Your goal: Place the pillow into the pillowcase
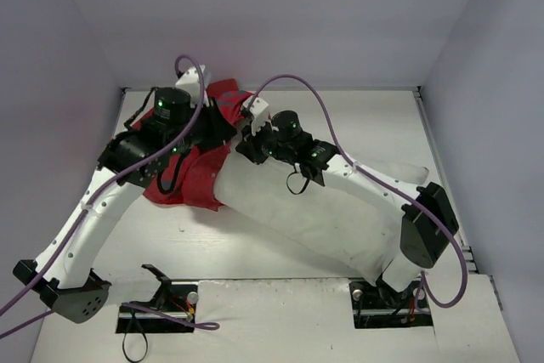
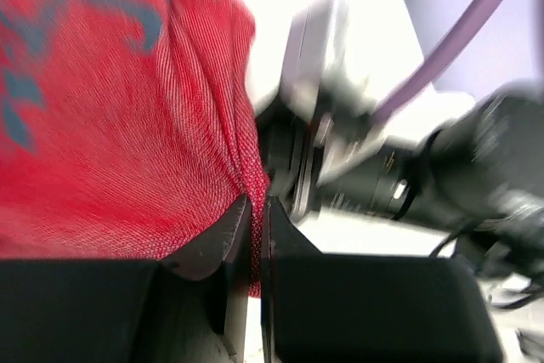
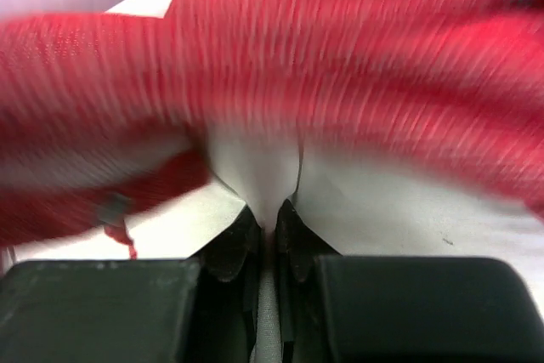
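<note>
pillow (image 1: 323,210): lies slantwise on the table (image 1: 365,116), its upper-left end tucked into the red mouth, the rest bare.
pillowcase (image 1: 191,180): bunched left of centre, under the left arm.
left gripper (image 2: 257,220): fingers clenched, pinching the pillowcase's red edge between the tips.
right gripper (image 3: 276,214): fingers clamped on a white fold of the pillow, just below the blurred red hem.
</note>
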